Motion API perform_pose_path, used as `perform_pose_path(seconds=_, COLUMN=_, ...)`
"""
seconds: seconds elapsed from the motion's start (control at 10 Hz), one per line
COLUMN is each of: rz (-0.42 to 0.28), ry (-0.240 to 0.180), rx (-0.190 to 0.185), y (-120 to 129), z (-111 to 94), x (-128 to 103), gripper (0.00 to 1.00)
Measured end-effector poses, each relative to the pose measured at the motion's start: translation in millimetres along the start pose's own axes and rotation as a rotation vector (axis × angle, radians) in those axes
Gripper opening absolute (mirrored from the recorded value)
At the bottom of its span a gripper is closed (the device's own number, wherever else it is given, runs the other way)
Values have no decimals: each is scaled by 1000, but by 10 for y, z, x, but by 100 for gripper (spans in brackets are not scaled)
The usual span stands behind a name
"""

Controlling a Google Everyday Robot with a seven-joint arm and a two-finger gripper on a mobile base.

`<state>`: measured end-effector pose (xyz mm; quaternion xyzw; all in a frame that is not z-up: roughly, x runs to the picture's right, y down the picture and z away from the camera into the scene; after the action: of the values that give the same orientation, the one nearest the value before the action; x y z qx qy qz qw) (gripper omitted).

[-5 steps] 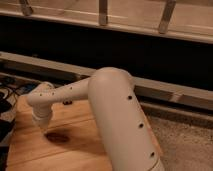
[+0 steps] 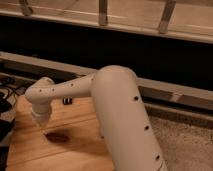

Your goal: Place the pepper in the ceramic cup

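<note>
My white arm reaches from the lower right across to the left over a wooden table. The gripper is at the arm's left end, pointing down just above the wood. A small, elongated dark red-brown shape lies on the wood just below and right of the gripper; it looks like the pepper, apart from the gripper. No ceramic cup is in view.
A small black and white object sits on the table behind the forearm. Dark cables and gear crowd the left edge. A pale ledge and a dark wall with a railing run behind. Speckled floor lies to the right.
</note>
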<state>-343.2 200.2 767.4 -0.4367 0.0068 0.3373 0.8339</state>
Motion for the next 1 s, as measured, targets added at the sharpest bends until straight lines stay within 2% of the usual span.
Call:
perform_pose_path(seconds=0.2, rz=24, ry=-9, rx=7, y=-87, z=-88, x=123, gripper=39)
perform_pose_path(seconds=0.5, rz=62, ry=-22, rx=15, y=-249, z=-282, x=602, gripper=72)
perform_pose_path(seconds=0.6, rz=66, ry=-25, rx=16, y=-267, z=-316, x=684, gripper=77)
perform_pose_path(seconds=0.8, rz=65, ry=-31, rx=19, y=-278, z=-344, x=767, gripper=80)
perform_pose_path(seconds=1.0, rz=26, ry=-33, rx=16, y=-215, z=-271, x=646, gripper=80)
